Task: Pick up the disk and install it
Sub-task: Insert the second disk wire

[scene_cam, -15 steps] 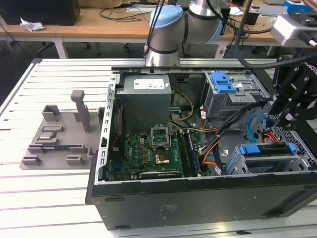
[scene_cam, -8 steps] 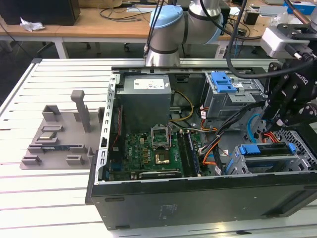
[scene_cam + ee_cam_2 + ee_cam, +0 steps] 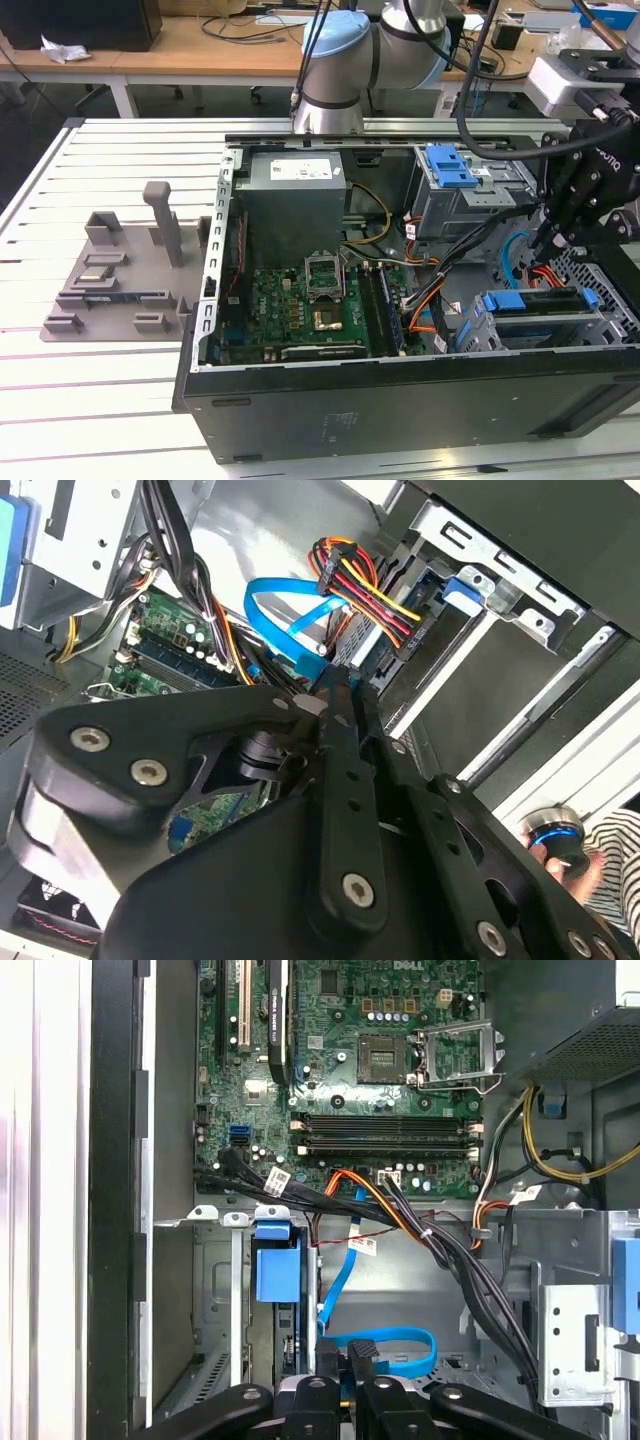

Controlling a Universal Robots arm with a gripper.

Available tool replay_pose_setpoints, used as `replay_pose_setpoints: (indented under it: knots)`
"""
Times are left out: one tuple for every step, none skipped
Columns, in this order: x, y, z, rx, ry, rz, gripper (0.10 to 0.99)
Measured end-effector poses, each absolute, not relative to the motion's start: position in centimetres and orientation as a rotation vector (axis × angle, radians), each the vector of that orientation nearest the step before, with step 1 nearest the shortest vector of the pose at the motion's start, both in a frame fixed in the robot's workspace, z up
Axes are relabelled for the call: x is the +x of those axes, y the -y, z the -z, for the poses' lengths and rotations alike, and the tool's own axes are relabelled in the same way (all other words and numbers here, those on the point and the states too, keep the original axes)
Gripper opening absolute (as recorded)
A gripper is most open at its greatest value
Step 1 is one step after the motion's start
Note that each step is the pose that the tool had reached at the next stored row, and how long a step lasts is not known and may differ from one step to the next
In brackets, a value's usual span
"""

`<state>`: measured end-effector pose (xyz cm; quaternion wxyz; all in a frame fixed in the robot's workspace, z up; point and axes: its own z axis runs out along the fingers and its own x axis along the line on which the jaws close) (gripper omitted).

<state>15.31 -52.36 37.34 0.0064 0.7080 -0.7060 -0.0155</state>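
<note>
The pincer (image 3: 548, 240) hangs inside the open computer case (image 3: 400, 400), near the case's front corner on the exterior view's right. Its two fingers (image 3: 345, 1370) are pressed together with nothing between them, next to a blue ribbon cable (image 3: 390, 1345). The disk (image 3: 545, 315) sits in its bay just below the pincer, apart from it, blue rails showing along its top.

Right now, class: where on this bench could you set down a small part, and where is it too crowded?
Free: the slatted white table, in front of the grey fixture tray and along the computer case front. Crowded: inside the case, where cables cross between the motherboard and the drive bay, under the tool.
</note>
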Motion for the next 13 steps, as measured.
replay_pose_setpoints:
  knots:
    - [15.3, 52.6, -37.3, 2.215, 2.209, 0.048, 0.161]
    - [15.3, 52.8, -37.3, 2.214, 2.207, 0.045, 0.161]
    - [15.3, 53.0, -37.3, 2.213, 2.206, 0.042, 0.161]
    - [15.3, 53.4, -37.1, 2.212, 2.205, 0.042, 0.161]
    - [15.3, 53.7, -36.9, 2.212, 2.205, 0.042, 0.161]
    - [15.3, 54.0, -36.7, 2.212, 2.205, 0.042, 0.161]
    - [15.3, 54.2, -36.5, 2.212, 2.205, 0.042, 0.161]
    - [15.3, 54.5, -36.4, 2.212, 2.205, 0.042, 0.161]
    - [15.3, 54.7, -36.2, 2.212, 2.204, 0.043, 0.161]
    - [15.3, 54.9, -36.1, 2.213, 2.204, 0.043, 0.161]
    - [15.3, 54.9, -35.9, 2.213, 2.204, 0.043, 0.161]
    - [15.3, 54.9, -35.7, 2.213, 2.204, 0.043, 0.161]
    - [15.3, 54.9, -35.6, 2.214, 2.202, 0.042, 0.161]
